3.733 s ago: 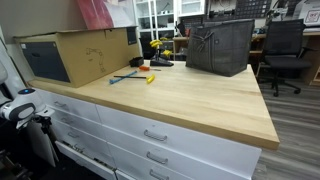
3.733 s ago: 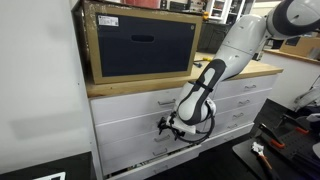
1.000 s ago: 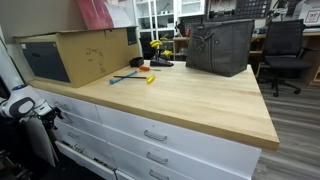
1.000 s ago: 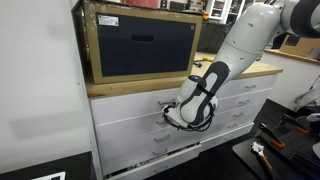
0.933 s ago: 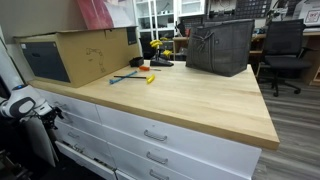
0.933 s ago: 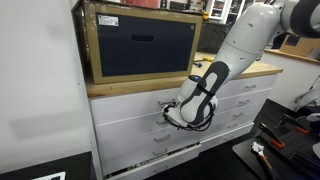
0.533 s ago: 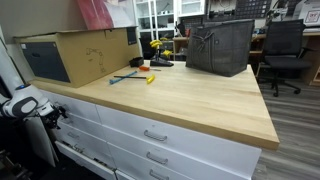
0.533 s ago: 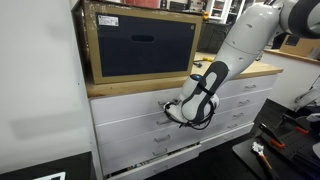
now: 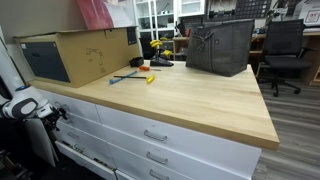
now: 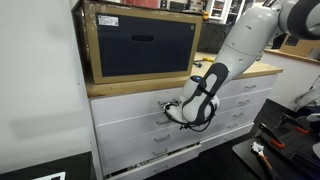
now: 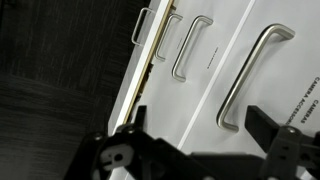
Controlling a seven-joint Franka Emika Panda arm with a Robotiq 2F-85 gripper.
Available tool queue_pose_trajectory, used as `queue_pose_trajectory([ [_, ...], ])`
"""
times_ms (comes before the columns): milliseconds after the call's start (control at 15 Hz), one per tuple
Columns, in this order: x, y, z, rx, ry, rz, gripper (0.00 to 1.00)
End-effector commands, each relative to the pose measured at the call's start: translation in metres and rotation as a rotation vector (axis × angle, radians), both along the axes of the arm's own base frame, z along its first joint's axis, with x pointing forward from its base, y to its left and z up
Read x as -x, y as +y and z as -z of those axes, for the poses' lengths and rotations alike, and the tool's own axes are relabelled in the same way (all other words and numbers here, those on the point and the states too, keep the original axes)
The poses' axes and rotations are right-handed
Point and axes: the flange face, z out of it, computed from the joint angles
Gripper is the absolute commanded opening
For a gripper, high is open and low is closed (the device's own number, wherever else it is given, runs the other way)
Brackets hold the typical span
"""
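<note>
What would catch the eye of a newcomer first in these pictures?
The big white robot arm bends down in front of the white drawers, and its gripper stands open at a metal drawer handle. On the wooden countertop above, a large cardboard box sits at one end and a dark grey bag near the far edge.

Matt wooden countertop, glossy white drawers, metal handles

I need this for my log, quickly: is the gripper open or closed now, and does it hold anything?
The gripper: open, holding nothing; a drawer handle lies between its spread jaws, not gripped.
</note>
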Motion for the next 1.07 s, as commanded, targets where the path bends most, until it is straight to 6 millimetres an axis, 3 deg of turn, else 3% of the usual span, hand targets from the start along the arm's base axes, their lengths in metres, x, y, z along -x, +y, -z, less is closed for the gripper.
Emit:
queue_pose_trajectory([
  [0, 0.002, 0.000, 0.006, -0.023, -0.014, 0.025, 1.00],
  [1000, 0.000, 0.010, 0.039, -0.050, -0.114, -0.035, 1.00],
])
